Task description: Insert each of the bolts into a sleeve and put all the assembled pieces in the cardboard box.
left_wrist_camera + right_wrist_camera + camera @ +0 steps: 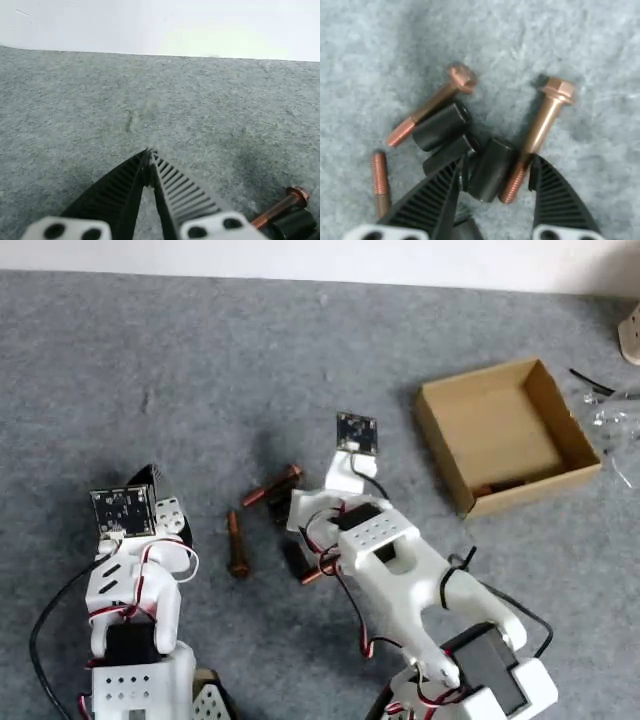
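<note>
Grey felt covers the desk (200, 360). At the left, the left arm (135, 585) hangs over bare felt, its jaws pressed together on nothing. Right of it a lone copper hex-head bolt (235, 543) lies pointing away from the arms. Next comes a cluster of copper bolts and short black cylindrical sleeves (275, 488). The right arm (400, 570) is the nearer one to that cluster. Its jaws stand wide, straddling one black sleeve (490, 167) and the threaded end of a flange-headed copper bolt (540, 132) lying against it. Both long axes run roughly along the jaws' reach, so closing looks likely to catch both. Far right, the open cardboard box (500, 430) holds what seems to be one assembled piece (497, 488) against its near wall.
</note>
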